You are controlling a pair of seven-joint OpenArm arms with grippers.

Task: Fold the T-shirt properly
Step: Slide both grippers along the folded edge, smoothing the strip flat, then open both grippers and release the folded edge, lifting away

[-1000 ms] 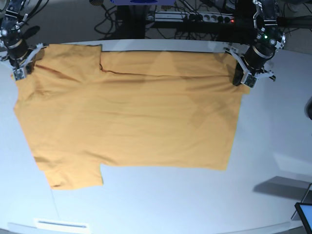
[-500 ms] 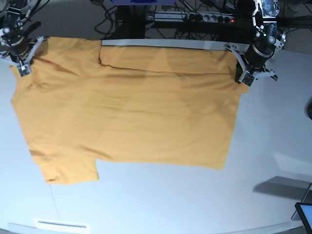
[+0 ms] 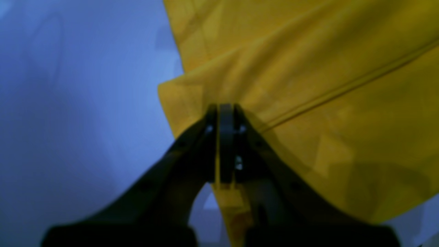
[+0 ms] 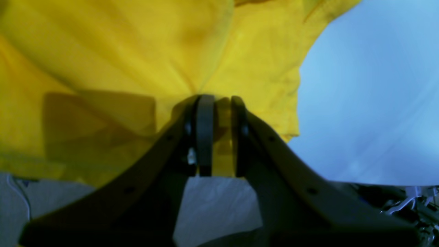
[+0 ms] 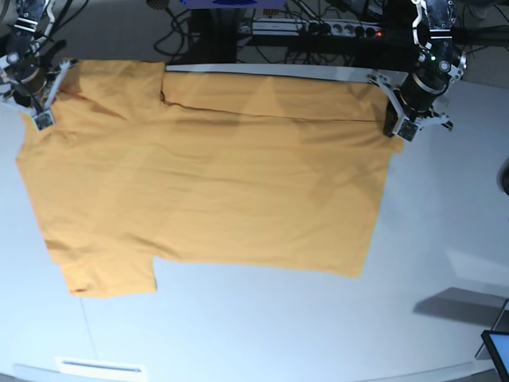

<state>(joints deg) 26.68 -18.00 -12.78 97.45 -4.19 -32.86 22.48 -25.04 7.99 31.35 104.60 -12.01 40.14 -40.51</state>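
Orange-yellow T-shirt (image 5: 207,183) flat | left gripper (image 3: 225,113) clamps corner | right gripper (image 4: 217,103) slightly parted around sleeve edge

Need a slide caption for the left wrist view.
Left gripper shut on a corner of the orange-yellow T-shirt above the pale table.

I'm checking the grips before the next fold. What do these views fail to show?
- Base: fingertips of the left gripper and right gripper, too small to judge.
- Left wrist: T-shirt blurred, cut off by the edges.
- Right wrist: whether the slightly parted jaws pinch the cloth between them, blurred.
- Table under the shirt: covered.
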